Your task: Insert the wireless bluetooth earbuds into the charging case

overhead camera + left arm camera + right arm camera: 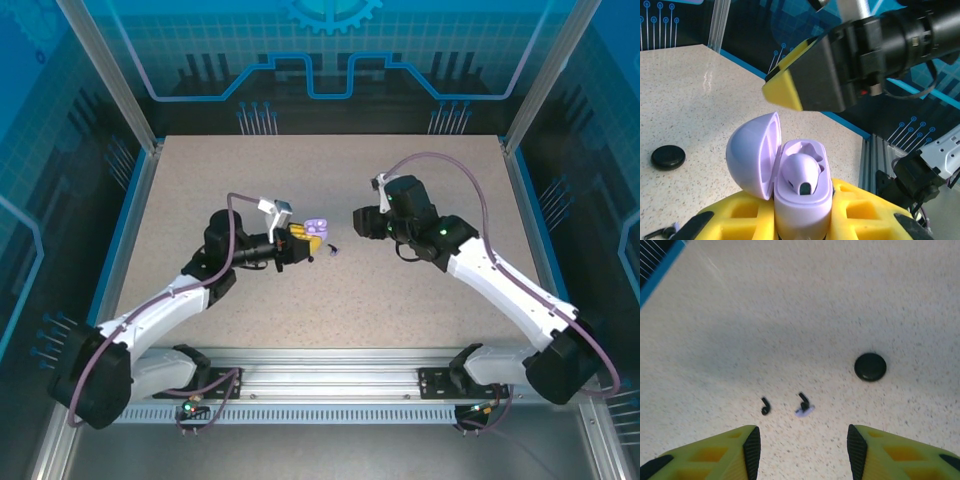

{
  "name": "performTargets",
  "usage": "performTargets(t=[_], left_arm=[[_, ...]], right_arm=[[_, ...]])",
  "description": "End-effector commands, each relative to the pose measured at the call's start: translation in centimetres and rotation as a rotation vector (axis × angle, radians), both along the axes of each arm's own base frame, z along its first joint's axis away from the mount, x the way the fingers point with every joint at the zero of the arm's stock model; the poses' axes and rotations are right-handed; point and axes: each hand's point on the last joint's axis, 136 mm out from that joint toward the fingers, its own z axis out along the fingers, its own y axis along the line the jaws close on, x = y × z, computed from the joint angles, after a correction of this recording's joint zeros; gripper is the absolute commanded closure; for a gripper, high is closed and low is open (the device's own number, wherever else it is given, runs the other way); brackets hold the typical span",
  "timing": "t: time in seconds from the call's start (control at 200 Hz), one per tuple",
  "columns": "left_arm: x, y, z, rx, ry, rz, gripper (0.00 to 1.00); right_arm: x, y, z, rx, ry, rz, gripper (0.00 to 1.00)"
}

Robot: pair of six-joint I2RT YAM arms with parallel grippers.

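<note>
Presently the left gripper (303, 240) is clamping an open round lavender plastic charging case (802, 202) holding 1 lavender earbud (801, 175); the right gripper (803, 445), jaws apart, is hovering over 2 tiny black stemmed earbuds (765, 406) mid-bench. Likely hazard: seizing a colour-mismatched bud.

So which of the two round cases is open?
The pale lavender plastic case in the left end effector: its lid is flipped back, a lavender earbud inside. The black round case lies shut on the table.

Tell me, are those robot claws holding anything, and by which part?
The left gripper clamps the lavender charging case by its lower body; the right gripper holds nothing.
</note>
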Motion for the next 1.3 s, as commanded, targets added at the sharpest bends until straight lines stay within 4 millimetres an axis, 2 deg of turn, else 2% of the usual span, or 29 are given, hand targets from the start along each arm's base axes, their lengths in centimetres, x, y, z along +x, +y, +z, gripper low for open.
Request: performTargets(t=[0.0,0.225,0.52,0.67,0.921,1.296], left_arm=[[-0.7,0.8,-0.7,0.022,0.006,0.012,0.95],[-1.3,1.4,-1.0,0.033,0.016,0.032,0.95],[-1.6,1.7,-1.1,0.031,0.015,0.043,0.95],[-1.6,1.8,-1.2,0.032,0.017,0.047,0.95],[-1.7,1.9,-1.2,0.031,0.014,0.051,0.95],[-1.7,2.0,-1.3,0.030,0.012,0.056,0.95]], right_arm=[[-0.4,0.0,-2.9,-0.033,0.097,0.032,0.49],[0.0,1.9,-7.2,-0.070,0.214,0.131,0.50],[1.5,4.1,-12.4,-0.095,0.331,0.179,0.69],[2.5,5.1,-14.5,-0.094,0.375,0.181,0.73],[4.0,6.2,-16.7,-0.085,0.407,0.165,0.81],[5.2,6.2,-18.8,-0.101,0.427,0.115,0.86]])
